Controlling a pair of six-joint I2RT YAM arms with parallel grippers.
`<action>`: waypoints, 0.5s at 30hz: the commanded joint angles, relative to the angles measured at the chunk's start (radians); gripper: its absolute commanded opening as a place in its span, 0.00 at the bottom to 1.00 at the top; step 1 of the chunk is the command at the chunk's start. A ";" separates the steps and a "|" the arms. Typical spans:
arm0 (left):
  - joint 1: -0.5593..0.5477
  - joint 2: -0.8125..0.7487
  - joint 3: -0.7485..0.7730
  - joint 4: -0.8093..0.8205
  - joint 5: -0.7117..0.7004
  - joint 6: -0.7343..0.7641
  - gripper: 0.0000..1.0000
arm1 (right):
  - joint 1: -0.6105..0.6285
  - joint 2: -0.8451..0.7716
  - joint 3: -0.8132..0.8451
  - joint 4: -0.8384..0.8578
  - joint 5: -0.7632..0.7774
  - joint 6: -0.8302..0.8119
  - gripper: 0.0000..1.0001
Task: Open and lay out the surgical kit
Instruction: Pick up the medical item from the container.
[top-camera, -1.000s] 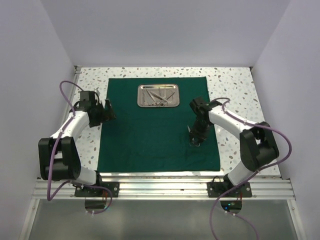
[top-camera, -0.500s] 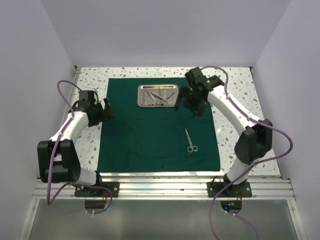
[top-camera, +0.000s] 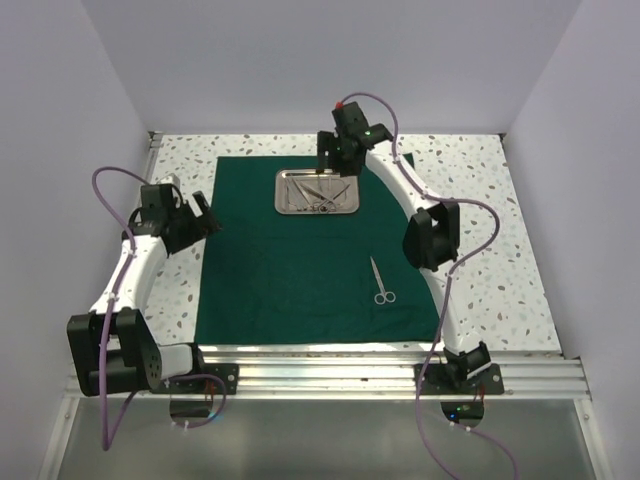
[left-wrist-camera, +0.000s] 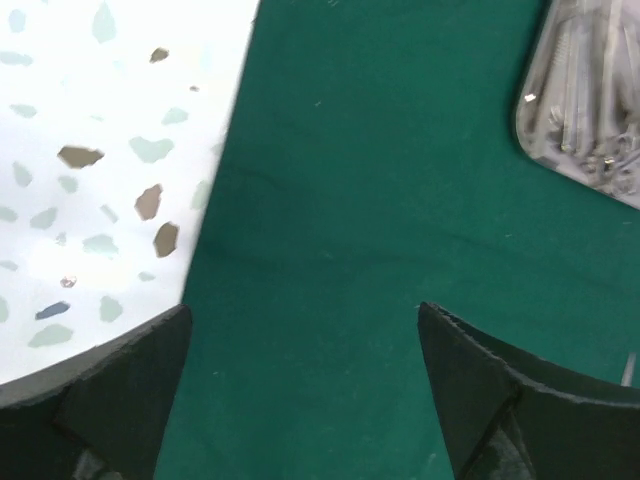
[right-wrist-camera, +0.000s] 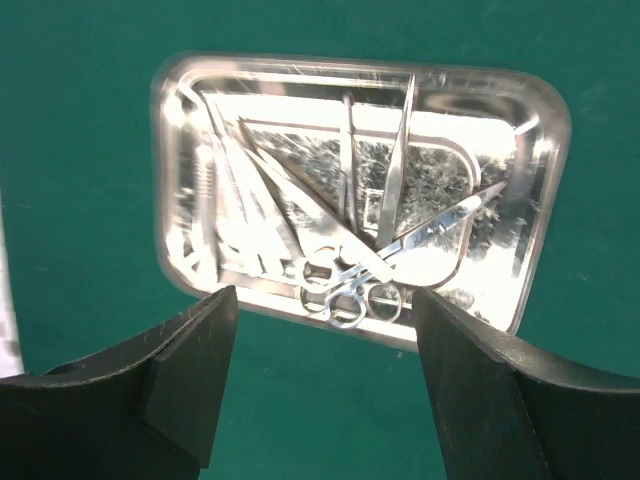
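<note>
While the right gripper (right-wrist-camera: 322, 305) hangs empty, jaws apart, the tray (right-wrist-camera: 300, 62) sits straight below, instruments (right-wrist-camera: 345, 290) heaped inside. Scissors (top-camera: 381, 282) lie on the cloth (top-camera: 280, 280), well back toward its base. The next move is probably to descend and pinch one instrument. The left gripper (left-wrist-camera: 300, 320), jaws wide, hovers over the cloth's edge.

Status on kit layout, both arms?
Left end effector open, empty, at left edge of cloth. Right end effector open, empty, above tray. Scissors out on cloth; other instruments in tray. Nothing blocking.
</note>
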 joint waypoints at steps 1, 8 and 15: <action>0.005 0.000 0.072 0.004 0.064 0.025 0.91 | -0.021 0.049 0.079 0.064 -0.127 -0.063 0.73; 0.004 -0.081 0.072 0.013 -0.041 0.065 0.90 | -0.010 0.149 0.117 0.131 -0.236 -0.059 0.68; 0.002 -0.108 0.000 0.054 -0.011 0.071 0.88 | 0.024 0.173 0.105 0.119 -0.172 -0.086 0.67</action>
